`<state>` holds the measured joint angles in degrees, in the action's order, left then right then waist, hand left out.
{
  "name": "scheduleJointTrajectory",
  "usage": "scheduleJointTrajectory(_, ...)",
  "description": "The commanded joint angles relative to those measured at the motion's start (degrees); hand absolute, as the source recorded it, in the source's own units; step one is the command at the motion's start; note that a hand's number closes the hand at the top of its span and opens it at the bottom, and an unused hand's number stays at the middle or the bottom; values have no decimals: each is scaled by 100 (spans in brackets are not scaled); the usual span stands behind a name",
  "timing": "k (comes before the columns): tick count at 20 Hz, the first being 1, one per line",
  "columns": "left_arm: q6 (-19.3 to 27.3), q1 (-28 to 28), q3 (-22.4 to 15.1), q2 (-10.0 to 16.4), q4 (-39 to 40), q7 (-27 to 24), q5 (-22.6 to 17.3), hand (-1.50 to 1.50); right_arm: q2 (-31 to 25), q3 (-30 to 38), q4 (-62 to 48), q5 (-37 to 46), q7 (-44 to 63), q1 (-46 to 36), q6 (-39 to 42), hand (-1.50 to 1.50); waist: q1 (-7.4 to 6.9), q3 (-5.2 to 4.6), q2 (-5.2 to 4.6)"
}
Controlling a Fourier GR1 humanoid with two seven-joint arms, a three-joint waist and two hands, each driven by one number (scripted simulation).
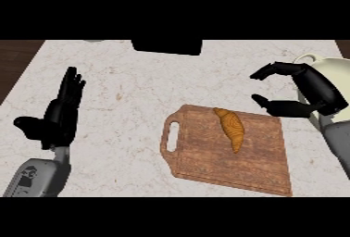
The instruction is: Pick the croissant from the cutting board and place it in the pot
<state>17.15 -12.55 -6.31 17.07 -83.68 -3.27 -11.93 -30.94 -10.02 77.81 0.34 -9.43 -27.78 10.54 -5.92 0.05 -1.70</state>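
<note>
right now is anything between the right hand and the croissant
Nothing visible. The right hand is open, up and to the right of the croissant, with only bare cutting board between them. The pot sits at the right edge.

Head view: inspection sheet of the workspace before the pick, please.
Surface: pale marbled counter.
Job's things: croissant lies on the wooden cutting board; cream pot at the right edge, partly hidden.
Clutter: black block at the far edge.
Hands: left hand open, fingers up, resting at left; right hand open, holding nothing, by the board's far right corner, in front of the pot.
Cables: nothing seen.
Surroundings: dark wood beyond the counter's left side.
</note>
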Motion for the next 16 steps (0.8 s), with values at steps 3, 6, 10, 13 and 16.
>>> scheduleJointTrajectory(3,-73,-421,-25,8,-87,659,-166,0,304,-259,-1286,298,-2305,-494,477,-150,44,39,-35)
scheduleJointTrajectory(6,-64,-554,60,150,-212,988,-199,0,95,-220,-1933,300,-3127,-1004,1100,-150,107,25,13)
scheduleJointTrajectory(10,-167,-141,198,325,-479,1000,-237,0,237,-690,-2762,1035,-3478,-1681,1331,-150,235,3,94)
scheduleJointTrajectory(13,-286,-289,262,399,-420,1242,-348,0,5,-1092,-2816,1503,-3112,-2107,1701,-150,309,-5,107)
scheduleJointTrajectory(16,-40,-182,193,370,-567,1303,-134,0,209,-1669,-2510,1894,-2306,-2554,2006,-150,335,-13,167)
